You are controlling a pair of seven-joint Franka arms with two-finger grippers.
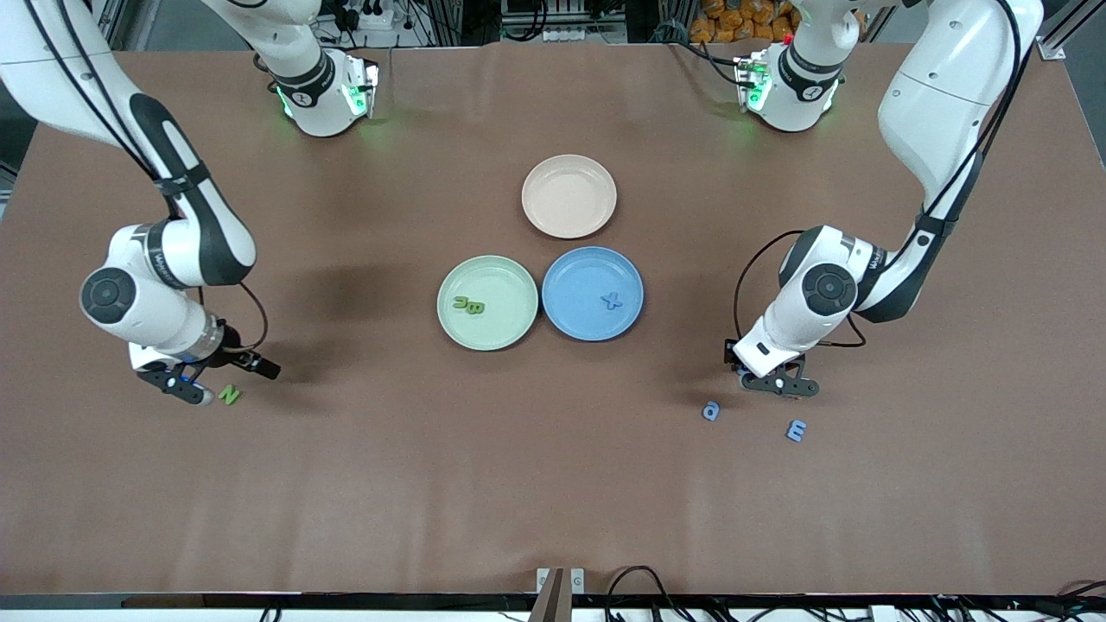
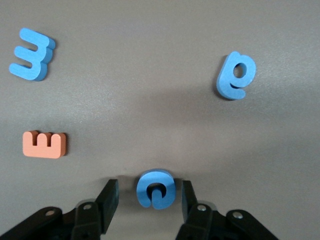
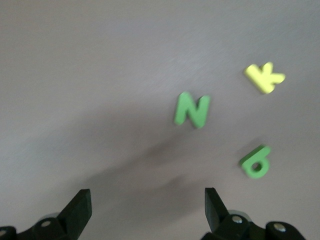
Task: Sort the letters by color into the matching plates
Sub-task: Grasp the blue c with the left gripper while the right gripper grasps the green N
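Observation:
My left gripper (image 1: 782,384) is low over the table at the left arm's end. It is open around a small blue letter (image 2: 156,189), with a gap between each finger and the letter. A blue "a" (image 1: 710,411) (image 2: 236,76) and a blue "m" (image 1: 796,429) (image 2: 31,55) lie beside it. My right gripper (image 1: 226,378) (image 3: 147,205) hangs open and empty by a green "N" (image 1: 228,395) (image 3: 192,109). The right wrist view also shows another green letter (image 3: 256,162). The green plate (image 1: 501,281) holds two green letters (image 1: 469,304). The blue plate (image 1: 579,276) holds a blue "x" (image 1: 612,301).
A beige-pink plate (image 1: 569,196) stands empty, farther from the front camera than the two other plates. An orange "E" (image 2: 45,144) lies close to my left gripper. A yellow "K" (image 3: 265,76) lies near the green "N".

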